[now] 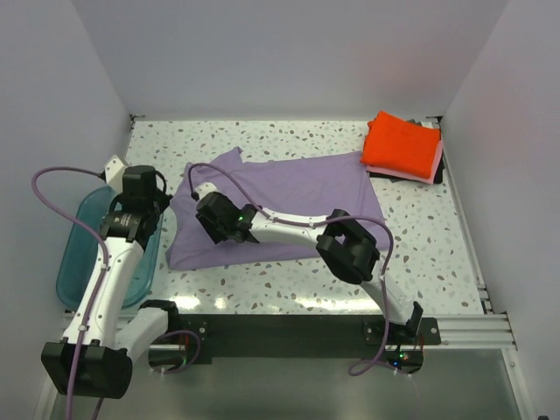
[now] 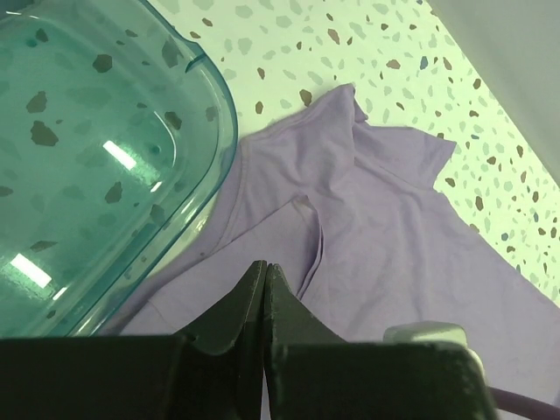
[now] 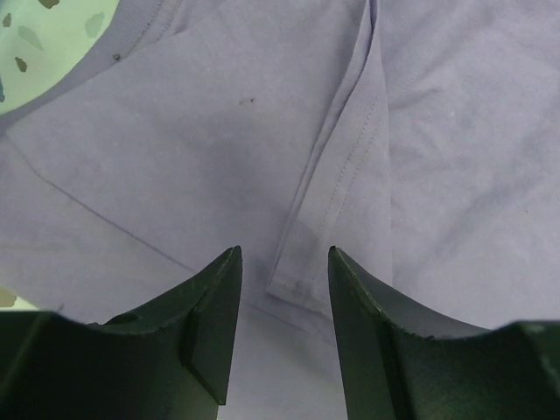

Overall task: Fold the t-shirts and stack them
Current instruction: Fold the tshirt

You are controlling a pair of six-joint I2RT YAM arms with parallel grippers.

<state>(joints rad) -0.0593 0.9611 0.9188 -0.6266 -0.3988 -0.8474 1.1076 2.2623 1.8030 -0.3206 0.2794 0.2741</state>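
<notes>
The large lavender t-shirt (image 1: pixel 297 197) lies spread flat mid-table. My right gripper (image 1: pixel 210 220) is low over its left part, open and empty; in the right wrist view its jaws (image 3: pixel 282 258) straddle a stitched sleeve hem (image 3: pixel 337 201) of the shirt (image 3: pixel 201 131). My left gripper (image 1: pixel 157 203) hovers between the tub and the shirt's left edge; in the left wrist view it (image 2: pixel 264 267) is shut and empty above the shirt (image 2: pixel 385 219). The orange-red t-shirt (image 1: pixel 401 144) lies folded at the back right on a pink one (image 1: pixel 435 166) and a dark one (image 1: pixel 385 173).
The teal translucent tub (image 1: pixel 74 254) stands at the left edge, also in the left wrist view (image 2: pixel 96 157), its rim close to the shirt. White walls enclose the speckled table (image 1: pixel 420 236) on three sides. A metal rail (image 1: pixel 455 328) runs along the front.
</notes>
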